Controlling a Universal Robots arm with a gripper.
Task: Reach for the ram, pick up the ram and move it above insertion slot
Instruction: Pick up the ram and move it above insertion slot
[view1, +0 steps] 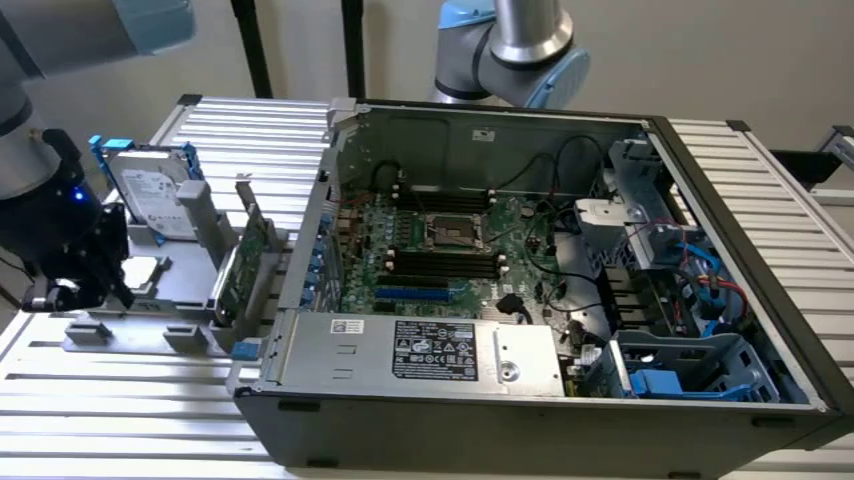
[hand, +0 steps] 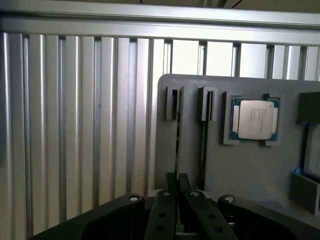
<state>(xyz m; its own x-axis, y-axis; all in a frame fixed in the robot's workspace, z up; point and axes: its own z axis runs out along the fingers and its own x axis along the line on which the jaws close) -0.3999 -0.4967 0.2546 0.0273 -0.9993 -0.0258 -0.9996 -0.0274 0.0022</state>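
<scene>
While hanging over the grey parts tray (hand: 250, 170) with the gripper (hand: 177, 186), seems to be in either the reach or the lift step, no telling which. Can spot the ram (hand: 177, 145) as a thin dark strip on edge at the tray's slotted holder (hand: 172, 102), dead in line with the gripper and running right up to it. Can't say whether touching or not. Can't tell if there's a second strip just beside it in the neighbouring holder either, so no swearing to the right one. The gripper's clenched, not released.

Over in the exterior view, hovering above the tray's end furthest to the exterior view's left, with the hard drive (view1: 150, 195) and the taller expansion card (view1: 240, 268) standing further along the same tray. Also a processor chip (hand: 253, 120) lying flat in its pocket, near the empty holder. Well apart from all that, the insertion slot (view1: 441, 262), deep inside the open computer case (view1: 534, 435) toward the exterior view's right.

Needs, for a clean lift from here, probably: staying square to that thin edge, a straight rise, no nudging the neighbour holder, a pinch on the flat faces. Little room for sideways error, given such closely set holders.
</scene>
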